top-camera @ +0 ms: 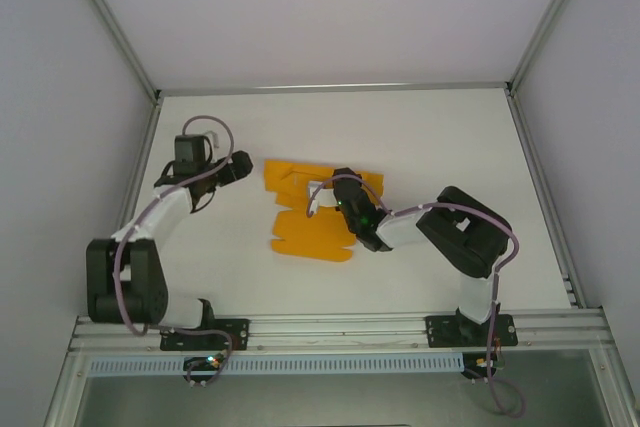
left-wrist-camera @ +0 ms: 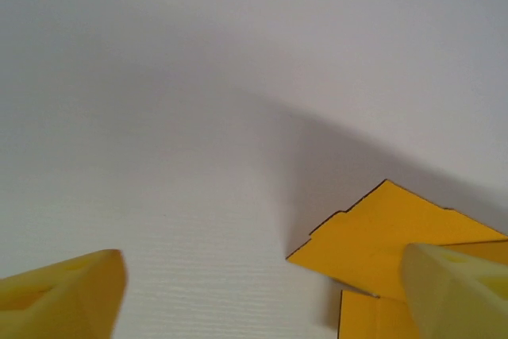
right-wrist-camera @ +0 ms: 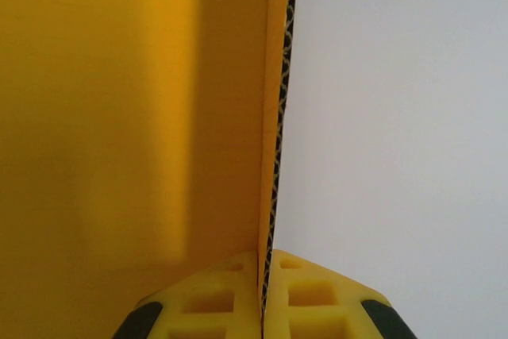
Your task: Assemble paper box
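We see the paper box (top-camera: 310, 235) lying as a mostly flat sheet in the middle of the bench (top-camera: 420, 137). Our right hand (right-wrist-camera: 264, 279) is clamped on one edge of it, we think to fold a flap up. Our left hand (left-wrist-camera: 258, 295) stands apart beside the sheet's corner, holding nothing.

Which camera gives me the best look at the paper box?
Top external: nearly all of the box shows there, flaps included. Left wrist catches one corner; right wrist sees a panel close up, its edge pinched by the right gripper.
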Available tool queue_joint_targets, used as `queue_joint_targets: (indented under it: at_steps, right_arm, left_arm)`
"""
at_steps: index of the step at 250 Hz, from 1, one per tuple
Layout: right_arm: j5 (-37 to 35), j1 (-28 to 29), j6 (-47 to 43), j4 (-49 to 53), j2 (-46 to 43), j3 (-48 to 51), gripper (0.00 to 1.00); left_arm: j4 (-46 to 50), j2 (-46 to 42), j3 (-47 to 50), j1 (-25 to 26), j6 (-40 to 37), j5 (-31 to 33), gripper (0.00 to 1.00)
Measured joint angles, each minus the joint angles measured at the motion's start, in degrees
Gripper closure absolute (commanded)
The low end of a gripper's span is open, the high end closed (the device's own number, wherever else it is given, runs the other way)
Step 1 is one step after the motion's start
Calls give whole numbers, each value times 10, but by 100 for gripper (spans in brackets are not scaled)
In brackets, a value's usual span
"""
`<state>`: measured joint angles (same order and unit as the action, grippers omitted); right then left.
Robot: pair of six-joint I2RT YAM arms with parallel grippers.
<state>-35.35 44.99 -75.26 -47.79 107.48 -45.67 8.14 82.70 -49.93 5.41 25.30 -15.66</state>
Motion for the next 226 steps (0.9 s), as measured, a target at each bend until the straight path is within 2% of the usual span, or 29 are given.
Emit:
queue_joint_targets:
  at_steps: [55, 94, 126, 147, 226]
  right_arm:
    - [1, -2, 0, 5, -20, 0, 100]
    - [1, -2, 2, 4, -21, 4, 100]
    - [1, -2, 5, 4, -21, 5, 100]
    - [1, -2, 7, 4, -21, 5, 100]
    - [1, 0, 20, 9, -24, 5, 100]
  left_arm:
    - [-67, 0, 73, 11, 59, -135, 36]
    - [-80, 2, 125, 35, 83, -154, 73]
    - [-93, 39, 116, 58, 89, -153, 85]
    - [-86, 77, 96, 70, 86, -139, 91]
    - [-79, 165, 37, 90, 79, -107, 94]
